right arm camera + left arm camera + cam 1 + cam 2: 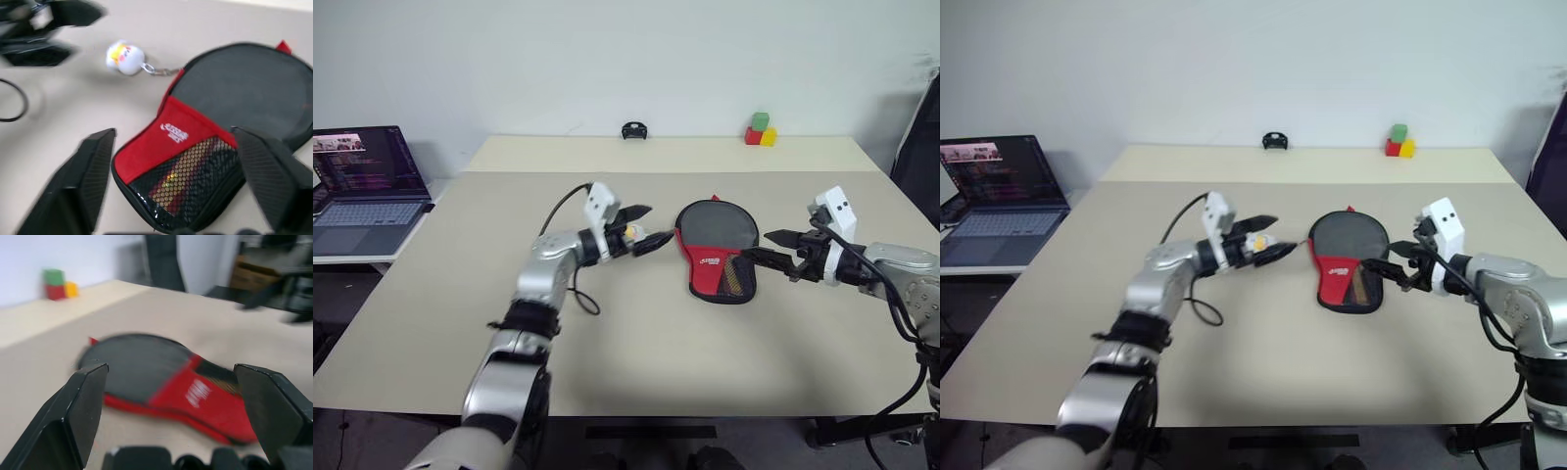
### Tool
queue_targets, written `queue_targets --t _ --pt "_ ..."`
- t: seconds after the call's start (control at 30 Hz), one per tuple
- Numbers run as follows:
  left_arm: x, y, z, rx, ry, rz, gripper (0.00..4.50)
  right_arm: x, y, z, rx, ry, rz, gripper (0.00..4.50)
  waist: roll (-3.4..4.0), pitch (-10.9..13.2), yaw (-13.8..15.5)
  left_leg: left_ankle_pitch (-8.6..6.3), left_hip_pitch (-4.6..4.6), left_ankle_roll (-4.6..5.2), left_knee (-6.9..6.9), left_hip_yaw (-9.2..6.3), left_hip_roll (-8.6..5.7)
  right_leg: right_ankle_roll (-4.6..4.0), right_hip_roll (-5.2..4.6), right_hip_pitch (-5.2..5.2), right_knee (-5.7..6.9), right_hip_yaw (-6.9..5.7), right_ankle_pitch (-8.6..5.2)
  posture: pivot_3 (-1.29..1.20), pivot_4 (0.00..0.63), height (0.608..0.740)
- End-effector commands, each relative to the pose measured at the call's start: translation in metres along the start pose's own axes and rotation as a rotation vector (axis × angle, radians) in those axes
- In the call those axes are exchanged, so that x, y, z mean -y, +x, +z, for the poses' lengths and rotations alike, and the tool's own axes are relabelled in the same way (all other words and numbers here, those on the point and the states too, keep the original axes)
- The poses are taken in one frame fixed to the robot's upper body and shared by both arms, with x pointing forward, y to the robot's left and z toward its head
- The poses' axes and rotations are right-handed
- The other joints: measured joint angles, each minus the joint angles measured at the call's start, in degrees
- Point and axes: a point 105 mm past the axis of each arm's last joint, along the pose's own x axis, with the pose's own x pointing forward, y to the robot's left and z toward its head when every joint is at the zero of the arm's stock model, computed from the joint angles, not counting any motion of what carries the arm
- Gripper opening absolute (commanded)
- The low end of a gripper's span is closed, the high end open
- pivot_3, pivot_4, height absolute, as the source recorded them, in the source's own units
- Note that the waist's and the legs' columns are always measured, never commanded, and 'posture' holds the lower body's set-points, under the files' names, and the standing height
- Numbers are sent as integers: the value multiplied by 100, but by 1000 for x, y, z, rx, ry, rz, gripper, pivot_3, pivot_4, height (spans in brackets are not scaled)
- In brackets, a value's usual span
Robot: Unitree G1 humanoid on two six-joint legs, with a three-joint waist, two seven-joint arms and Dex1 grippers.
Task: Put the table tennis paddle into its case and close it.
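Beige bench (636, 333) is carrying the case (717, 253) while your left gripper (644, 227) and right gripper (766, 247) are flanking it, jaws released, grasping nothing.

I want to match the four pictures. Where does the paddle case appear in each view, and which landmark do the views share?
Left eye view: the case lies right of centre on the table.
Right eye view: the case lies right of centre.
Left wrist view: the case is at the centre, between the fingers.
Right wrist view: the case is at centre and right.
Shared landmark: the white logo on the red part.
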Motion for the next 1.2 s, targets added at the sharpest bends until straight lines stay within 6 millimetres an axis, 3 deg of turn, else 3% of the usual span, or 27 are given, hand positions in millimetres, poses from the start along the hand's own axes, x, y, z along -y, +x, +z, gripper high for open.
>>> queue_targets --t 0.03,0.23,0.5,0.87,1.13,1.2 --pt "7 -17 29 42 61 -21 4500 12 6 10 41 -13 -35 4462 0 0 8 0 1 0 1 -1 0 0 0 1 0 0 0 0 150 740" --pt "-2 -44 43 24 97 77 4500 42 33 -14 -21 34 -149 4462 -1 -1 7 1 3 2 3 0 -1 -3 0 5 1 -2 2 0 150 740" --pt "-1 -51 49 10 113 95 4500 62 53 -37 -91 23 -203 4462 -1 -1 0 2 2 0 1 4 -1 -3 0 2 0 -2 2 0 150 740" --pt "-1 -51 51 8 125 100 4500 70 66 -56 -176 22 -212 4462 -1 -1 -6 2 4 0 1 4 0 -3 1 2 2 -2 2 0 150 740" --pt "-3 -52 51 -1 135 106 4500 51 78 -59 -231 -18 -123 4462 -2 -3 -31 2 7 -1 2 4 1 -4 2 2 5 -1 3 0 150 740" --pt "-3 -53 50 -5 137 107 4500 50 79 -61 -241 -21 -117 4102 -2 -4 -52 2 7 -1 2 5 1 -4 2 2 5 -1 3 0 150 740"
